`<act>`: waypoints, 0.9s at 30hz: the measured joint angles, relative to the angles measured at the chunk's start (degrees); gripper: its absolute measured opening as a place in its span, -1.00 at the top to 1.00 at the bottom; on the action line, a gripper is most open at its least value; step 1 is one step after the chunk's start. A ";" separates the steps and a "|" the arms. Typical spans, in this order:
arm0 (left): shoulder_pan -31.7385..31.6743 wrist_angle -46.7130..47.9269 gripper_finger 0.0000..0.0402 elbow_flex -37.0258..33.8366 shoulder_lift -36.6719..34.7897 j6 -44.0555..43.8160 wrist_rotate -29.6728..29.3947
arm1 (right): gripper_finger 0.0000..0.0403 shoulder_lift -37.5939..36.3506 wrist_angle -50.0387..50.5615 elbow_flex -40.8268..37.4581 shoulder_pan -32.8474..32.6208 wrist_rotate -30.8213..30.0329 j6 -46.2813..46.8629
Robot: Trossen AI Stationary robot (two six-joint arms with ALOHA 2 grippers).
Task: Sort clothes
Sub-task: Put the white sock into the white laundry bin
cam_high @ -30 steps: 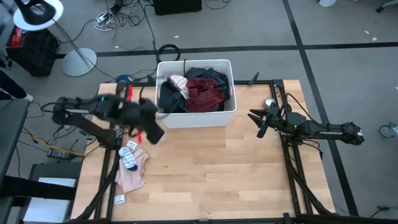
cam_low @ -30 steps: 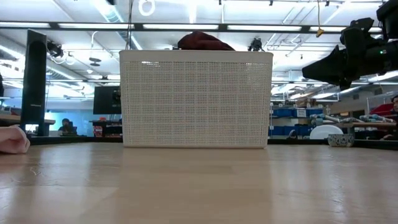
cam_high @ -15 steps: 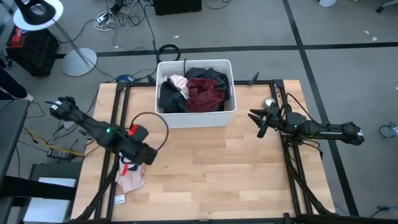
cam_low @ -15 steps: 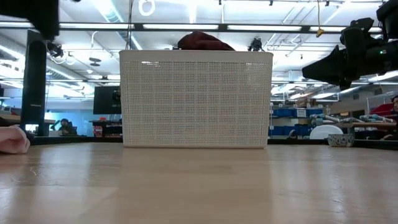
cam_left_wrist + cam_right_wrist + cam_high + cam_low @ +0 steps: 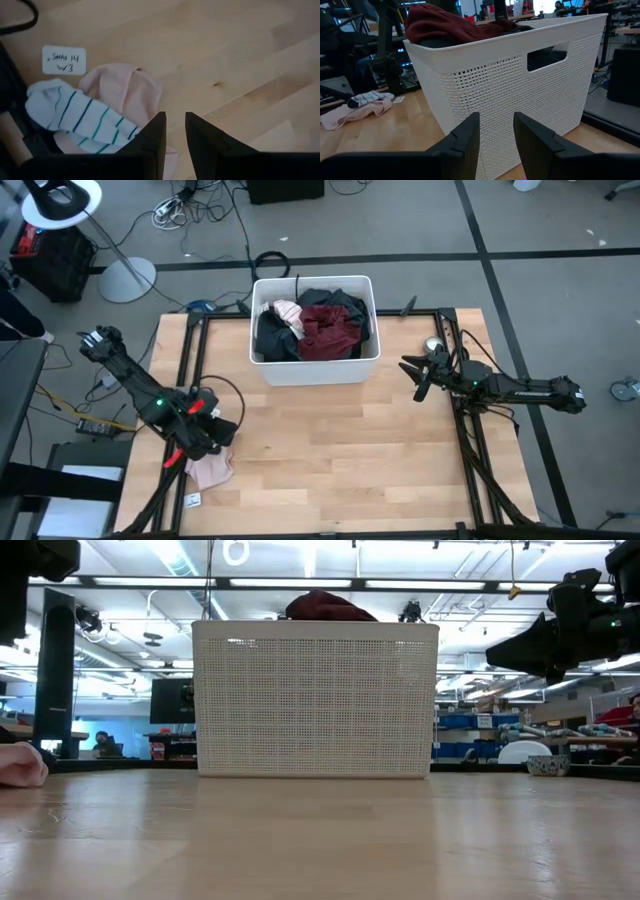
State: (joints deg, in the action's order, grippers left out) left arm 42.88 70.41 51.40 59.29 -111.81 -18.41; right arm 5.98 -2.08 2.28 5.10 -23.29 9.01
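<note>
Left gripper (image 5: 205, 435) has swung down from beside the bin (image 5: 316, 370) to hover over the pink garment (image 5: 127, 92) and striped sock (image 5: 75, 117) at the table's left edge, fingers slightly apart, empty. Arm hides most of that pile from above. Right gripper (image 5: 412, 374) waits right of the bin, fingers parted, empty. Maroon garment (image 5: 328, 330) and dark clothes heaped inside; lower layers hidden.

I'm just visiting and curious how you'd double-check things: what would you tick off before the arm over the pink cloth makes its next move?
1. Left gripper above the pink fabric garment: ok.
2. Its fingers apart and holding nothing: ok.
3. Striped white sock lying on the pink garment, may get caught: not ok.
4. Small paper label clear of the fingers: ok.
5. White perforated plastic bin still has room: cannot tell.
6. Right gripper waiting beside the bin: ok.
</note>
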 joint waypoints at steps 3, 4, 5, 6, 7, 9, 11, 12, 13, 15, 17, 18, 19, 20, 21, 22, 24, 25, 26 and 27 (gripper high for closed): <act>0.65 -0.27 0.61 -0.37 0.26 -2.47 0.47 | 0.40 0.01 0.00 0.00 0.01 0.00 -0.01; 0.65 -0.31 0.61 -0.37 0.33 -2.91 0.79 | 0.40 0.01 0.00 0.00 0.01 0.00 0.00; 0.65 -0.23 0.61 -0.37 0.37 -3.82 1.16 | 0.40 0.00 0.00 0.00 0.02 0.00 0.00; 0.65 -0.07 0.60 -0.37 0.37 -4.84 1.32 | 0.40 0.02 0.00 0.00 0.02 0.00 -0.02; 0.65 0.11 0.59 -0.37 0.37 -5.89 1.43 | 0.40 0.02 0.00 0.00 0.02 0.00 -0.02; 0.69 0.48 0.55 -0.37 0.37 -7.43 2.29 | 0.40 0.00 0.00 0.00 0.02 0.00 0.00; 0.69 0.98 0.48 -0.37 0.37 -8.73 3.75 | 0.40 0.00 0.00 0.00 0.02 0.00 0.00; 0.69 1.21 0.44 -0.37 0.37 -9.26 4.35 | 0.40 0.01 0.00 0.00 0.00 -0.01 -0.01; 0.69 1.22 0.40 -0.37 0.37 -9.78 4.71 | 0.40 0.00 0.01 0.00 0.01 0.00 -0.02; 0.69 1.59 0.33 -0.37 0.37 -9.47 5.03 | 0.40 0.00 0.00 0.00 0.00 0.00 -0.02; 0.69 2.16 0.27 -0.37 0.37 -5.97 5.11 | 0.40 0.02 0.00 0.00 0.00 0.00 -0.02; 0.69 1.77 0.25 -0.37 0.39 -5.06 5.28 | 0.40 0.00 0.00 0.00 0.00 0.00 0.00; 0.69 0.92 0.24 -0.37 0.60 -4.77 5.68 | 0.40 0.00 0.00 0.00 0.00 0.00 -0.01; 0.69 -0.14 0.24 -0.37 0.94 -4.77 5.81 | 0.40 0.01 0.00 0.00 0.02 0.00 -0.02; 0.69 -0.89 0.24 -0.37 1.26 -4.77 5.94 | 0.40 0.01 0.00 0.00 0.00 0.00 -0.01; 0.69 -0.68 0.24 -0.37 1.59 -5.13 6.50 | 0.40 0.01 0.02 0.00 0.01 0.00 -0.01; 0.70 0.68 0.26 -0.37 2.05 -6.28 8.71 | 0.40 0.00 0.00 0.00 0.02 0.00 -0.02; 0.84 0.64 0.26 -0.44 2.26 -7.22 9.59 | 0.40 0.01 0.02 0.00 0.02 0.00 -0.02; 1.18 0.37 0.26 -0.80 2.29 -8.29 10.22 | 0.40 0.02 0.00 0.00 0.02 0.00 0.00; 1.59 0.78 0.26 -1.18 2.31 -9.46 10.74 | 0.40 0.00 0.00 0.00 0.02 0.00 0.00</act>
State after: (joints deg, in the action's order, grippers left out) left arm 44.47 71.19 50.21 61.59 -121.27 -7.67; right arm 5.98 -2.09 2.28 5.13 -23.29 9.02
